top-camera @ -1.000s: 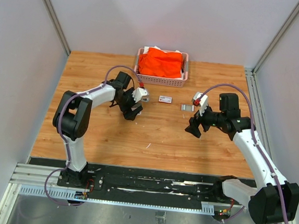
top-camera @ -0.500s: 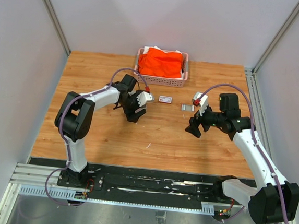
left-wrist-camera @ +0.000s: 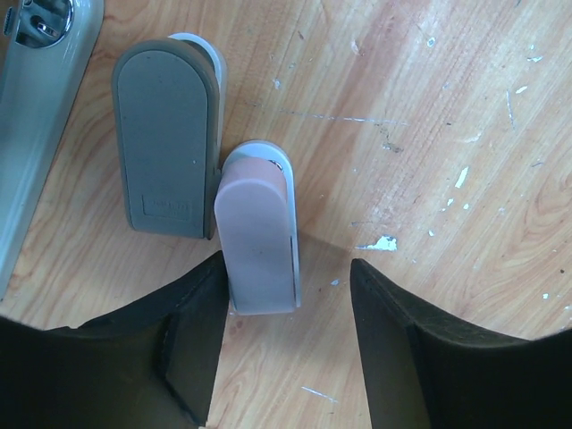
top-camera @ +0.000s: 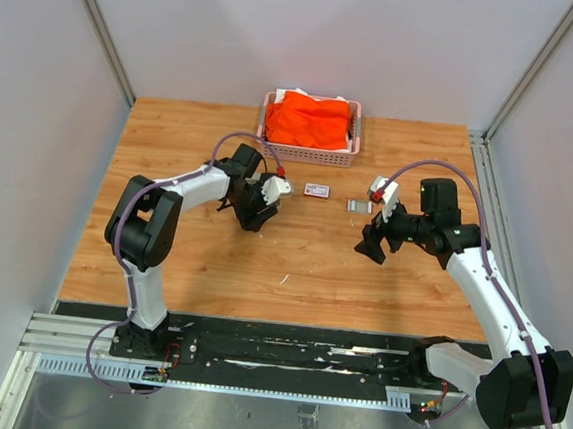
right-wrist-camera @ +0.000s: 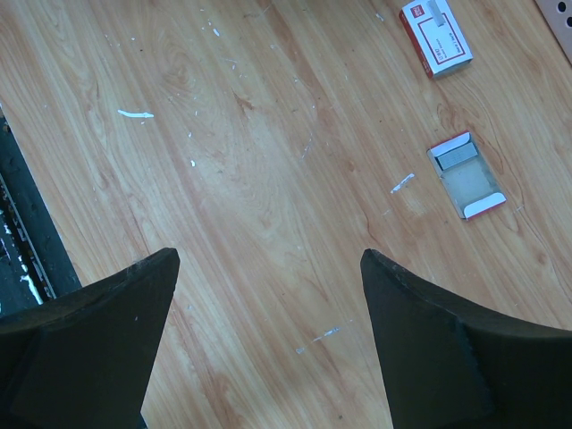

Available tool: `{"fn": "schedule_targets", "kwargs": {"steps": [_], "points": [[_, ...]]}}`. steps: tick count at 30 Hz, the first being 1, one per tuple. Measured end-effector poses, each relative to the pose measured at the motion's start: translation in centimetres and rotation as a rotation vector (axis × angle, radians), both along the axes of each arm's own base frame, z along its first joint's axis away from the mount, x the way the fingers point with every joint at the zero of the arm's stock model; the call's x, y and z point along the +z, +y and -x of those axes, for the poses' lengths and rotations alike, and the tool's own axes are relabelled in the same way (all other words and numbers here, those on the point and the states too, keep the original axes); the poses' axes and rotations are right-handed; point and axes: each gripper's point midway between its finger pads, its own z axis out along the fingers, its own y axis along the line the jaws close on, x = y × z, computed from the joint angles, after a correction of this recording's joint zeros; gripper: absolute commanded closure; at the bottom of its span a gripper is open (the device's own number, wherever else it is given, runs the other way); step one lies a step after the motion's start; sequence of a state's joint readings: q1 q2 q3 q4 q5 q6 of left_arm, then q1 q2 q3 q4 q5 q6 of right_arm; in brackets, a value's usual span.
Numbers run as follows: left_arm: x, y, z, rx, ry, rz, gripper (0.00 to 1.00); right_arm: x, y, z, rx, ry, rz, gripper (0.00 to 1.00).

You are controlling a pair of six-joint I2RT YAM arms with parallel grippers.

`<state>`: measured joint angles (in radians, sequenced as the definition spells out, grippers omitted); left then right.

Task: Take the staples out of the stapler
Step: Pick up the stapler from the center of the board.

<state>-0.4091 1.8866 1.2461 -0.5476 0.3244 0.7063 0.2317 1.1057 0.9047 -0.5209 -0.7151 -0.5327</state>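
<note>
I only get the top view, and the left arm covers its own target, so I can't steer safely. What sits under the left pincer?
Observer: A pink stapler lying flat on the wood. The left pincer straddles its near end, jaws apart.
Operator: Is it alone there?
Observer: No, a grey stapler lies right beside it, apparently touching.
Operator: Any staples out on the table?
Observer: The right wrist camera shows a strip of staples resting in an open paper sleeve.
</note>
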Motion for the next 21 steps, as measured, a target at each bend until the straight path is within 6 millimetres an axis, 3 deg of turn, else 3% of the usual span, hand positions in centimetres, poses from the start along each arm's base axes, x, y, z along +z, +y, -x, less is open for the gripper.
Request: {"fn": "schedule_targets", "kwargs": {"steps": [16, 21], "points": [[0.0, -0.2, 0.1, 0.020, -0.007, -0.020, 0.85, 0.1, 0.1, 0.1, 0.008, 0.002, -0.008, 0.15], [0.2, -0.1, 1.6, -0.009, 0.016, -0.007, 0.95, 0.3, 0.6, 0.5, 0.033, 0.008, -0.033, 0.15]]}}
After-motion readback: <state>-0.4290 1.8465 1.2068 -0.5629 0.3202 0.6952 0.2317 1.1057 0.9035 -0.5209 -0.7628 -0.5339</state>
